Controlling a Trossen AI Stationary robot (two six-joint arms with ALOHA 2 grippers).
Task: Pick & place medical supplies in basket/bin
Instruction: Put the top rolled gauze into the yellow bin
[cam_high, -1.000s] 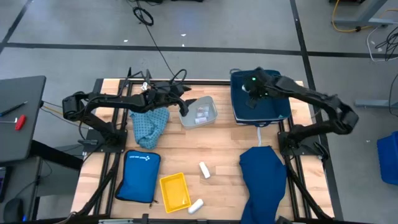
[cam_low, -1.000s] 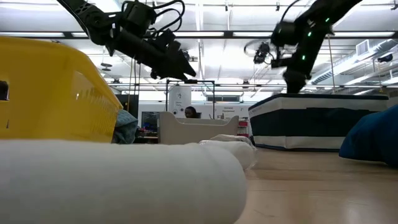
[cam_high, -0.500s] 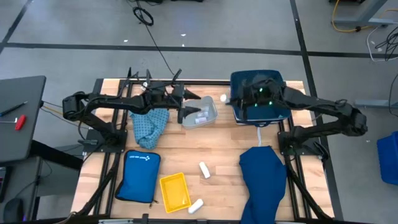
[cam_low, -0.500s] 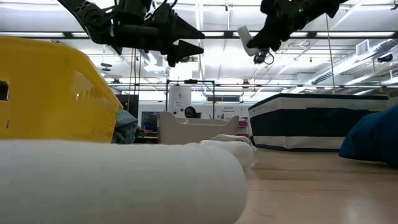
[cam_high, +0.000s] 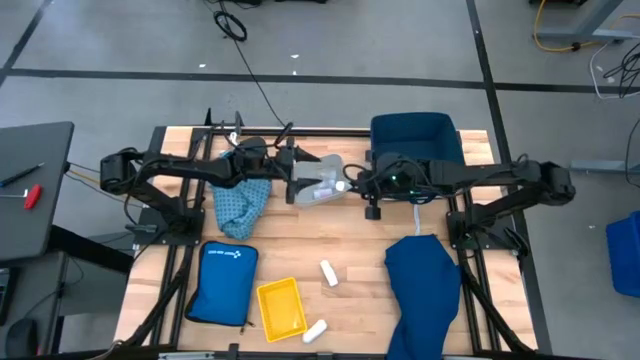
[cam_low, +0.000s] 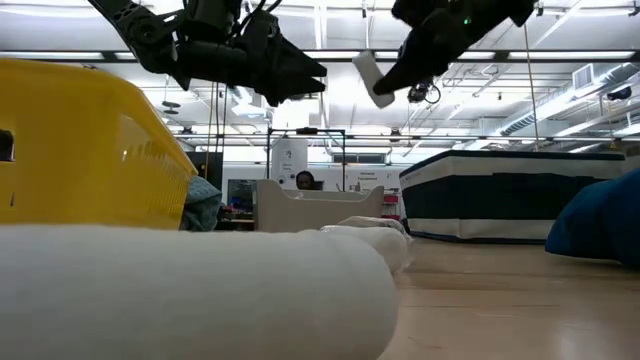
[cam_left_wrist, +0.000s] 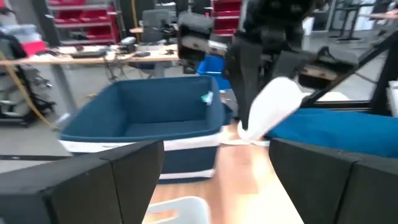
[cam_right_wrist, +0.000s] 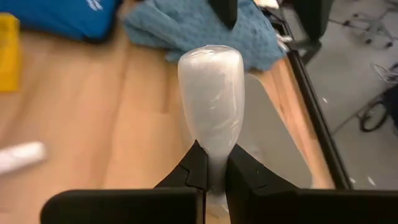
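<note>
Right pincer (cam_right_wrist: 211, 169) pinching one white roll (cam_right_wrist: 211, 99), two rolls (cam_high: 328, 272) on table, left pincer (cam_left_wrist: 214, 177) apparently wide.

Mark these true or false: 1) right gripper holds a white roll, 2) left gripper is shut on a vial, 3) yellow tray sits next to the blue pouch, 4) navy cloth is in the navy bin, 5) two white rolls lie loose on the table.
1) True. The right gripper is shut on a white roll, held in the air near the clear bin.
2) False. The left gripper is open and empty, above the clear bin.
3) True. The yellow tray lies beside the blue pouch.
4) False. The navy cloth lies on the table; the navy bin looks empty.
5) True. One roll lies mid-table, another near the front edge.
</note>
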